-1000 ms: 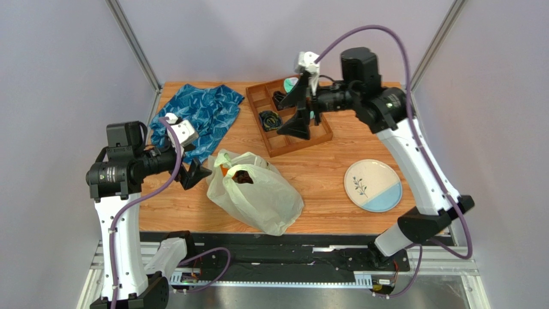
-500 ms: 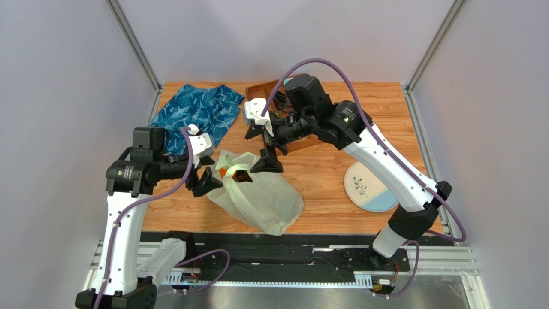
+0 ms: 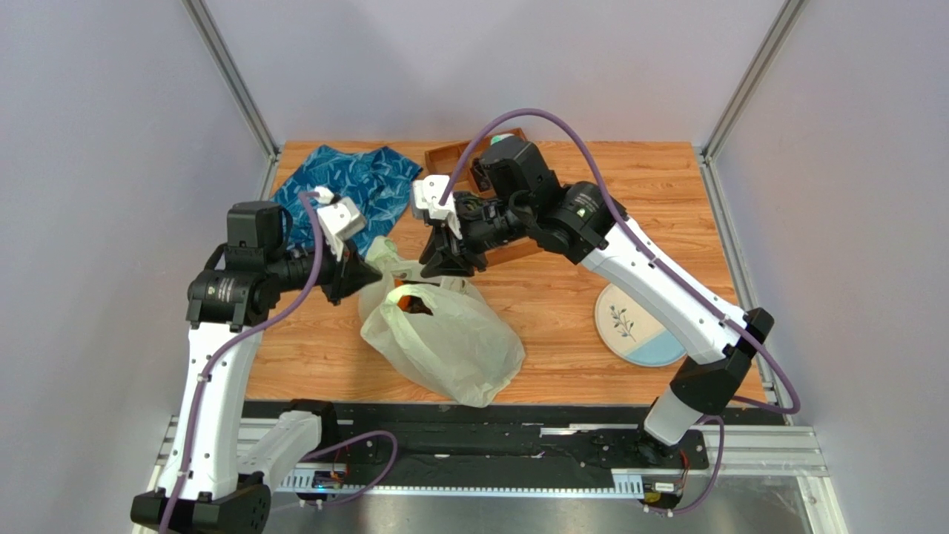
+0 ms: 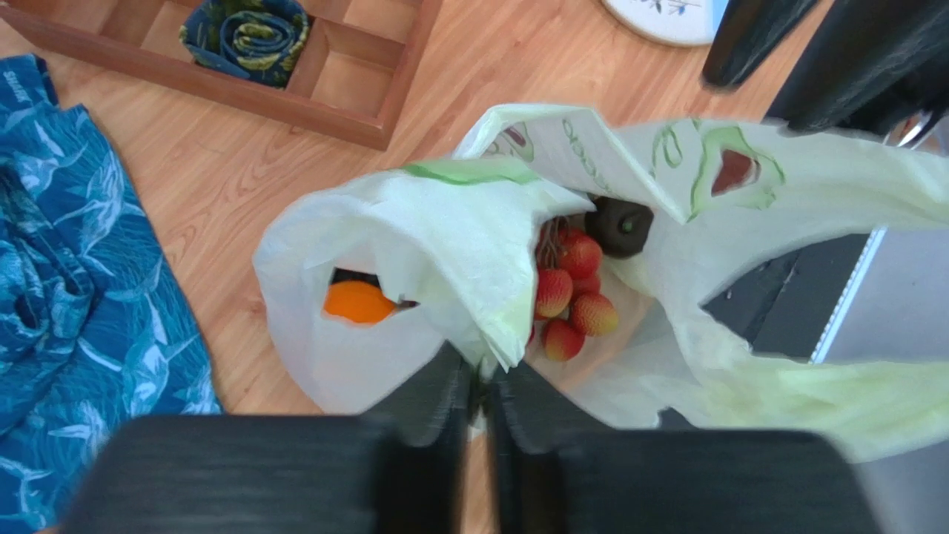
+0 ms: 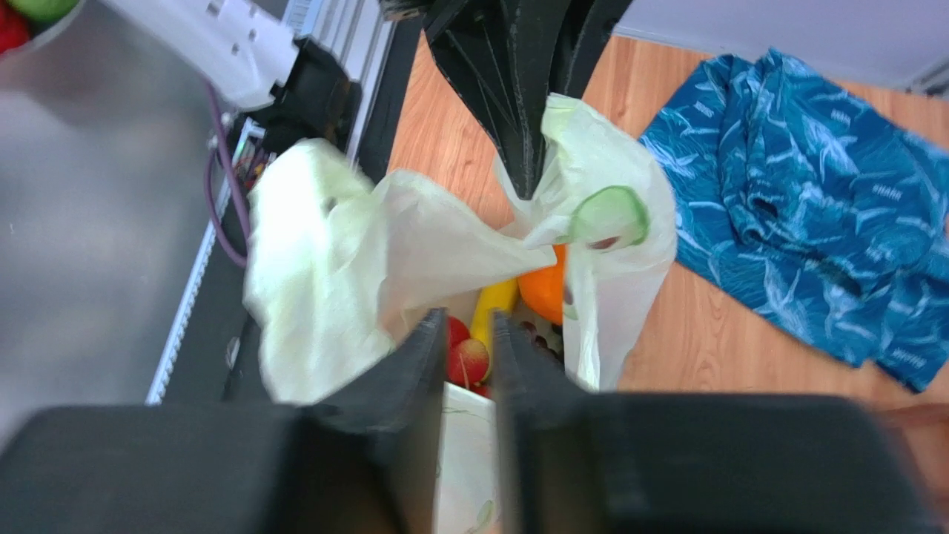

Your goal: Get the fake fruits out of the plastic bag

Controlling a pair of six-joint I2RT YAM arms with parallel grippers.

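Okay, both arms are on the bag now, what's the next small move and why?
Probably ease the two grips apart. The left gripper and right gripper each pinch the bag rim, jaws closed, yet the mouth is narrow, with the orange and red lychees half hidden inside.

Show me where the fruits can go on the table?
The table is bare between the plastic bag and the plate, and at the far right corner behind the plate. Far left is crowded: blue cloth, wooden tray, then the bag's mouth.
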